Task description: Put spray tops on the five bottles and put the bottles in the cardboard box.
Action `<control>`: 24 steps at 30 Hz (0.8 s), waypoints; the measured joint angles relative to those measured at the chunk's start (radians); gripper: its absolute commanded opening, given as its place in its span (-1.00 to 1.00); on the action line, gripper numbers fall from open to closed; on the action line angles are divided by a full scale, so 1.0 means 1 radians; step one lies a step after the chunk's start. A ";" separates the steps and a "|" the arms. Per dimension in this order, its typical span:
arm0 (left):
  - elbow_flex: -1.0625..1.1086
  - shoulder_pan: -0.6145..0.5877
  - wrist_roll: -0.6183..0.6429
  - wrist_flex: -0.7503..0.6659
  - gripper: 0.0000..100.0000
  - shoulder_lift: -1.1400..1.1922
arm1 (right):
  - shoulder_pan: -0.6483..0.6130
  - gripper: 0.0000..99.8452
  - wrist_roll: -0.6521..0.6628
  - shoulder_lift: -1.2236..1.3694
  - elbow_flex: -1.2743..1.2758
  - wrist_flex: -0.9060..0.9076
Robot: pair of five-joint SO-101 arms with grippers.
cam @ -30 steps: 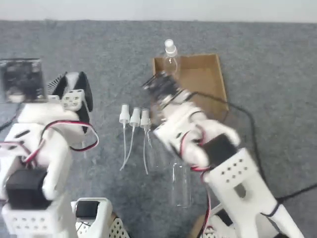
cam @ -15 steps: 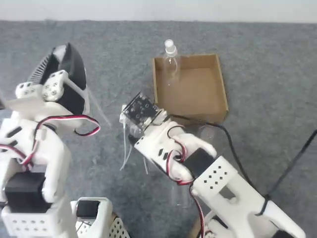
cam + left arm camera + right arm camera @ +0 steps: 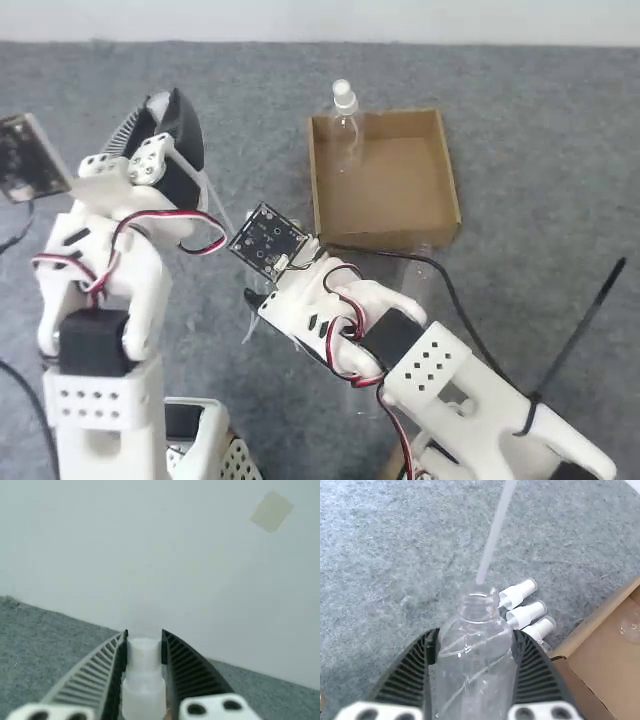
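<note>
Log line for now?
left gripper: shut on spray top | right gripper: shut on open bottle | tube tip near bottle mouth | capped bottle in cardboard box

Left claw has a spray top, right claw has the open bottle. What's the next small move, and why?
Probably ease the left claw down so the dip tube under its spray top slides into the bottle. The tube's tip sits right at the open mouth, seemingly not yet inside, while the right claw grips the bottle.
</note>
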 measured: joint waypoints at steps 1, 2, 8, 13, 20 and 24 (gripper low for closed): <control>0.014 0.000 0.000 0.000 -0.98 0.000 | 0.000 -0.99 0.000 0.000 0.000 0.000; 0.028 0.002 0.000 0.000 -0.98 0.000 | 0.000 -0.99 0.000 0.000 0.000 0.000; 0.106 0.008 0.005 -0.002 -0.98 0.000 | 0.000 -0.99 0.000 0.000 0.000 0.000; 0.144 0.009 0.005 -0.002 -0.98 0.000 | 0.000 -0.99 0.000 0.000 0.021 0.000; 0.150 0.032 0.002 0.046 -0.98 0.000 | 0.000 -0.99 0.000 -0.066 0.153 -0.193; 0.150 0.098 -0.060 0.100 -0.98 0.000 | 0.012 -0.99 0.000 -0.107 0.311 -0.465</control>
